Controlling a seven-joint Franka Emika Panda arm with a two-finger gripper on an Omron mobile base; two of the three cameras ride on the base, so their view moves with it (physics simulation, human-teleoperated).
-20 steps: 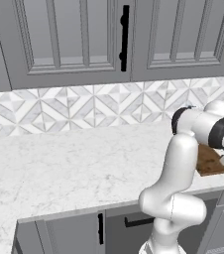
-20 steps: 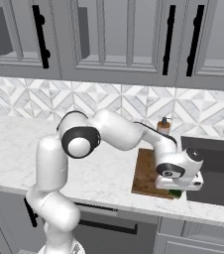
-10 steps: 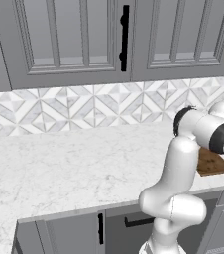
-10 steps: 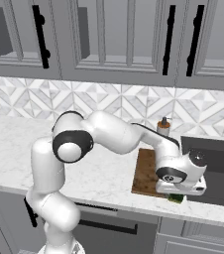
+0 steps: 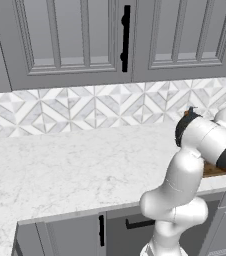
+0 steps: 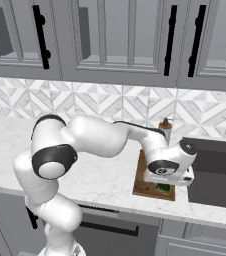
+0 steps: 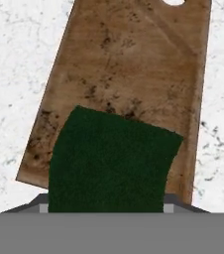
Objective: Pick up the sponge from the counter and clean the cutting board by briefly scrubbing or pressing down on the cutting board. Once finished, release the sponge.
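White marble counter [image 6: 100,182] under grey cabinets: the cutting board [image 7: 134,69] lies near its front edge beside the sink. The claw [image 6: 163,186] grips the sponge [image 7: 111,158] over the board's near end. Scrubbing toward that end risks sliding off the board.

Home kitchen, rendered. Grey shaker wall cabinets [image 5: 70,40] w/ black bar handles [image 5: 126,37] up top; geometric grey-white tile backsplash [image 5: 85,107] below them. White marble-look worktop [image 5: 60,170] w/ faint grey veins, grey base cabinets [image 5: 70,235] & drawer pulls underneath. Dark sink [image 6: 215,167] set into worktop at right, small bottle [image 6: 165,130] by the wall. Stained wooden cutting board [image 7: 134,64] w/ green sponge [image 7: 111,163] on it.
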